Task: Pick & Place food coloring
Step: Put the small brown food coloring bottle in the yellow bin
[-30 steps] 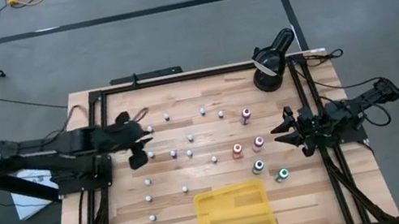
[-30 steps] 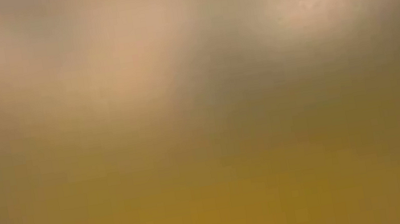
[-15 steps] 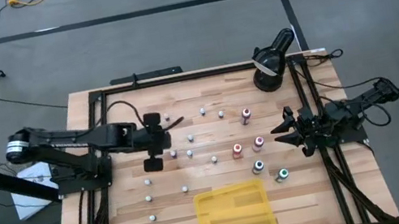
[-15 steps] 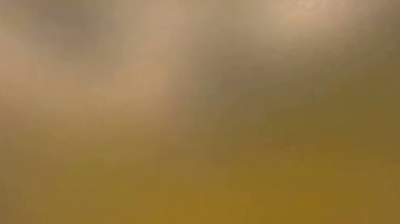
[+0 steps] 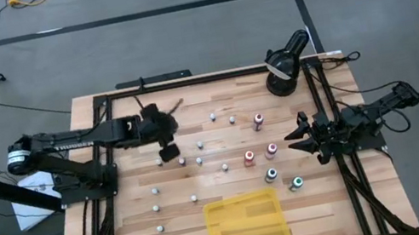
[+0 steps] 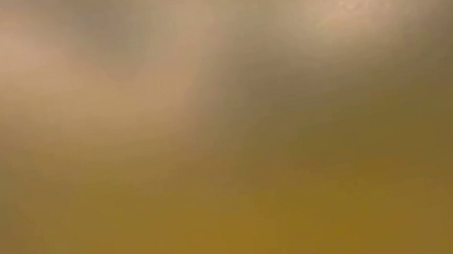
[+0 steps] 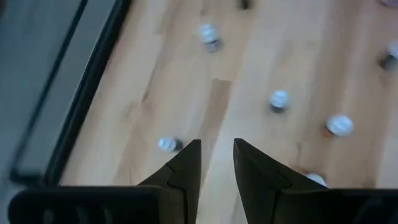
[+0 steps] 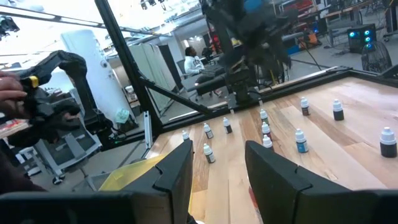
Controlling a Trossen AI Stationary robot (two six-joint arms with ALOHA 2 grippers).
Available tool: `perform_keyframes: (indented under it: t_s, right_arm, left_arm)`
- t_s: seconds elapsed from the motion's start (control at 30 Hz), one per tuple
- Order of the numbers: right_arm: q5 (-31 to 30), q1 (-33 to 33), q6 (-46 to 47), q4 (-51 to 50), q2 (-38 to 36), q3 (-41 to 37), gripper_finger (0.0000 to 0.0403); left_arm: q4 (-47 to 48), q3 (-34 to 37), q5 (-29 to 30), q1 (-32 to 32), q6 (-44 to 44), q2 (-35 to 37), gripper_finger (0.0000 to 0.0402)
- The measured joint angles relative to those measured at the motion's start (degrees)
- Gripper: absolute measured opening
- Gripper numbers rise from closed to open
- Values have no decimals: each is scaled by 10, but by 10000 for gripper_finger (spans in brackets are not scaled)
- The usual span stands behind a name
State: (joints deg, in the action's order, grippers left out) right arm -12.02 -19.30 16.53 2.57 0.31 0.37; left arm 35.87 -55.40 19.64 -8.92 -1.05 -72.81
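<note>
Several small food coloring bottles stand upright across the wooden table, most with white caps point(image 5: 199, 146). The coloured ones point(image 5: 249, 158) cluster near the right side. My left gripper point(image 5: 167, 142) hovers open, with a narrow gap, over the far-left part of the table. A white-capped bottle point(image 7: 166, 144) sits just beside its fingertips point(image 7: 189, 155), untouched. My right gripper point(image 5: 296, 139) waits open at the table's right edge, facing the bottles point(image 8: 300, 140). A yellow tray point(image 5: 246, 225) lies at the near edge.
A black lamp-like device point(image 5: 283, 66) stands at the far right corner. Black frame rails point(image 5: 115, 143) border the table. The low view is filled by a yellow blur. In the right wrist view, a person point(image 8: 191, 62) sits in the room beyond.
My left arm has stretched out from the table's left edge toward the right, then swung toward the far edge, and its gripper has turned as it went. The bottles have stayed in place.
</note>
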Motion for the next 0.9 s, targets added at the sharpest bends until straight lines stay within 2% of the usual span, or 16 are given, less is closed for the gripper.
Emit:
perform_keyframes:
  t_s: [0.07, 0.17, 0.27, 0.37, 0.5, 0.67, 0.8, 0.9]
  right_arm:
    - [0, 0, 0, 0, 0, 0, 139]
    - [0, 0, 0, 0, 0, 0, 138]
    - [0, 0, 0, 0, 0, 0, 137]
    - [0, 0, 0, 0, 0, 0, 138]
    - [0, 0, 0, 0, 0, 0, 138]
    - [0, 0, 0, 0, 0, 0, 137]
    - [0, 0, 0, 0, 0, 0, 139]
    - [0, 0, 0, 0, 0, 0, 138]
  left_arm:
    - [2, 0, -16, -30, -54, -10, 87]
    - [4, -5, -78, -67, -118, -32, 87]
    - [34, -24, -130, -90, -142, -66, 87]
    - [95, -57, -152, -104, -144, -90, 88]
    - [175, -89, -154, -106, -130, -99, 105]
    - [251, -91, -152, -116, -140, -88, 152]
    - [293, -90, -115, -129, -143, -88, 192]
    - [285, -81, -92, -137, -132, -88, 207]
